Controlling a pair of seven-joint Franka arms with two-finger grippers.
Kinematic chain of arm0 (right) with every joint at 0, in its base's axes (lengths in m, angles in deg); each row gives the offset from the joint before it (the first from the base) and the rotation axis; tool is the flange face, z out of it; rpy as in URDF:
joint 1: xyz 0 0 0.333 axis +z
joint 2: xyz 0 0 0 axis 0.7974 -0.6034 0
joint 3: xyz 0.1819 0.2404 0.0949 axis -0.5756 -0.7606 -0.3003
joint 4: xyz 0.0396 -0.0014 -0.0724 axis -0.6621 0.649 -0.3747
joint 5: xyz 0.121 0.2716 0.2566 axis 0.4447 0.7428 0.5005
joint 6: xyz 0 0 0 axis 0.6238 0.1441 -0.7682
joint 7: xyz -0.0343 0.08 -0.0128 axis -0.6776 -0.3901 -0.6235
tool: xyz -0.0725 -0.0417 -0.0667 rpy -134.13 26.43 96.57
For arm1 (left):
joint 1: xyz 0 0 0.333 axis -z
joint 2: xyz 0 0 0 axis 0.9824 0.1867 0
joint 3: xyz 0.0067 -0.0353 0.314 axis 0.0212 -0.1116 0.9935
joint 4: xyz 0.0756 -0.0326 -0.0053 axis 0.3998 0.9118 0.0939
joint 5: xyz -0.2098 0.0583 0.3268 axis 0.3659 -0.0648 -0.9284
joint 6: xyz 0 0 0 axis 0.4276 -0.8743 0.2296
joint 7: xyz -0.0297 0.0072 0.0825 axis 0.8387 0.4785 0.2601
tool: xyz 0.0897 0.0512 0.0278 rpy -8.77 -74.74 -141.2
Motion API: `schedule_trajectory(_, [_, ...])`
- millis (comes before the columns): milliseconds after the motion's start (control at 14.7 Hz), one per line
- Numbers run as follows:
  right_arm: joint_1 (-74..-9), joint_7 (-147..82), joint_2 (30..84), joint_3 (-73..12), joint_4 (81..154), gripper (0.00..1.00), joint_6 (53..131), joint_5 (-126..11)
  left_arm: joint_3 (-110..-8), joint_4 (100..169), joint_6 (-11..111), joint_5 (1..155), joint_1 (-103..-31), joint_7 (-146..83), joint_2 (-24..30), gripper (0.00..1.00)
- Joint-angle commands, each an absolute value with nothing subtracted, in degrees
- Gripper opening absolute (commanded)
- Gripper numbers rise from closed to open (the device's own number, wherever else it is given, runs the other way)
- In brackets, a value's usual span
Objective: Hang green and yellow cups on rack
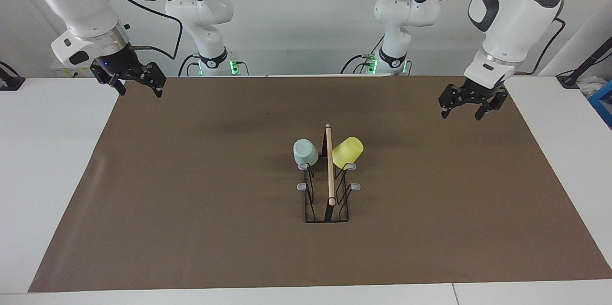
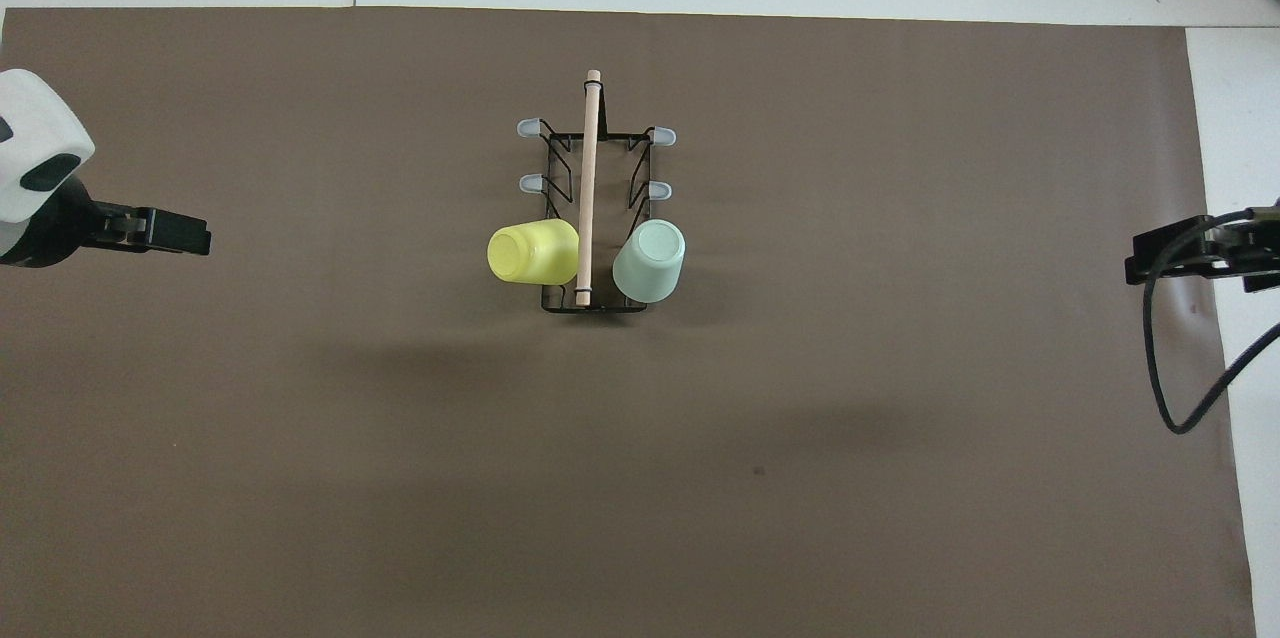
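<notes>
The rack [image 1: 330,171] [image 2: 588,188] stands mid-mat, its wooden rod running away from the robots. On its prongs at the end nearest the robots hang two upturned cups. The green cup [image 1: 305,152] [image 2: 650,261] is on the right arm's side, the yellow cup [image 1: 348,151] [image 2: 533,251] on the left arm's side. My left gripper [image 1: 461,116] [image 2: 190,236] hangs open and empty above the mat's edge at the left arm's end. My right gripper [image 1: 140,93] [image 2: 1150,263] is open and empty above the mat's edge at the right arm's end.
A brown mat [image 1: 191,200] covers most of the white table [image 1: 48,161]. Grey-tipped free prongs [image 1: 301,186] stick out along the rack's farther part. A blue object [image 1: 603,102] lies at the table edge by the left arm's end.
</notes>
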State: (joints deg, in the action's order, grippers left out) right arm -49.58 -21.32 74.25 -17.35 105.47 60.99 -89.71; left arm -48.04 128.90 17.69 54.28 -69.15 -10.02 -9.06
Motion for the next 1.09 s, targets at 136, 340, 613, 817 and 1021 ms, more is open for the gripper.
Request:
schedule_trajectory(136, [-50.25,-21.33,74.28,-18.03,105.80,1.00,59.82,-88.97,-48.27,129.09,16.65,54.91,-69.40,-8.93,-9.78,1.00])
schedule_trajectory(340, [-50.34,-21.06,73.93,-17.95,104.49,1.00,61.14,-86.53,-48.27,128.13,16.65,54.47,-69.40,-8.32,-9.60,1.00])
schedule_trajectory(613, [-50.25,-21.24,74.20,-18.21,104.83,1.00,60.62,-87.30,-48.27,124.97,14.37,53.68,-69.40,-8.32,-8.90,1.00])
schedule_trajectory(817, [-50.16,-21.42,74.28,-18.21,105.18,1.00,61.23,-88.53,-48.36,124.08,12.70,53.67,-69.31,-8.32,-8.99,1.00])
schedule_trajectory(1021, [-50.16,-21.42,74.37,-18.21,105.36,1.00,60.97,-88.53,-48.79,124.00,11.29,53.41,-68.96,-8.49,-9.51,1.00])
